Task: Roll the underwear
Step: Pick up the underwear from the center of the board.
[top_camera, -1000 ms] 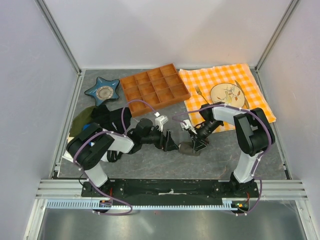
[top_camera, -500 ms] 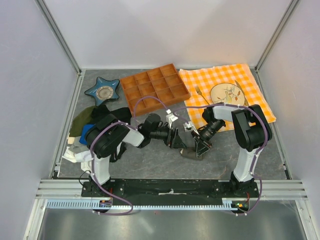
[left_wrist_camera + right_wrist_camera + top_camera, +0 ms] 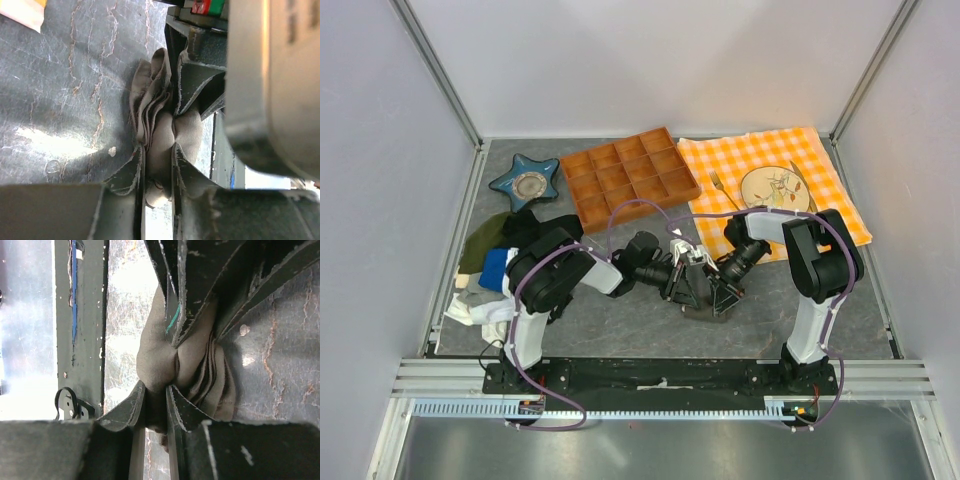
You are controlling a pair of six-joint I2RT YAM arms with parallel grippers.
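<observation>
Left gripper (image 3: 157,146) moved right, meeting right gripper (image 3: 155,388); both jaws clamp underwear (image 3: 151,102).

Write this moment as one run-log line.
left gripper: shut on underwear | right gripper: shut on underwear | underwear: bunched in folds

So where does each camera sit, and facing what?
Top: above and behind, looking down at the table; left arm and right arm show.
Left wrist: on the left arm, facing the left gripper, shut on the underwear.
Right wrist: likewise; right gripper pinches the opposite side.
Shared: both wrist views show the underwear and the other gripper.
</observation>
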